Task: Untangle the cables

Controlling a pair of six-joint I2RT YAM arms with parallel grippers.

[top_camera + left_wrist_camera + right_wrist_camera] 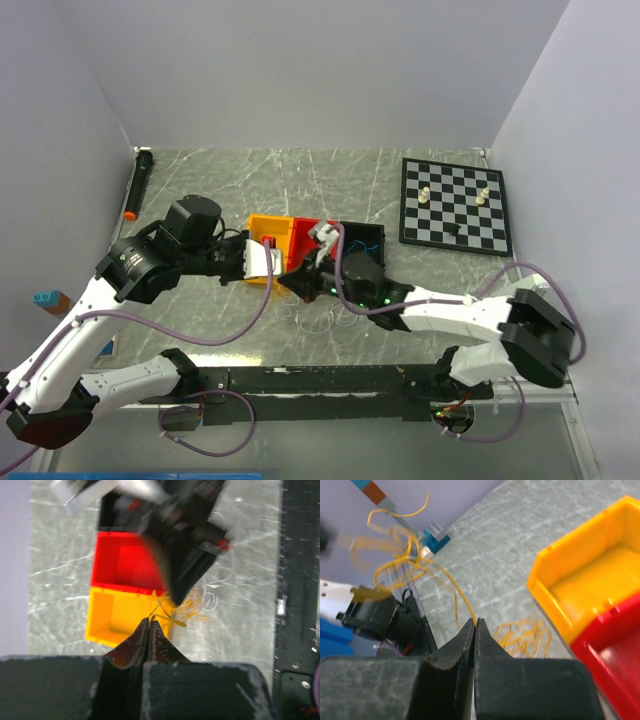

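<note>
Yellow cable: a loose tangle on the bench, just in front of the yellow bin.
White cable: thin loops lying beside the yellow tangle, held by nothing.
Right gripper: closed, pinching one yellow strand. I judge this is to draw it out.
Left gripper: closed, and it seems to pinch another yellow strand as an anchor.
Views: only my right wrist camera shows strands arching up into the air. Only the left and top cameras show the white loops clearly. From above, the arms cover most of the tangle.
</note>
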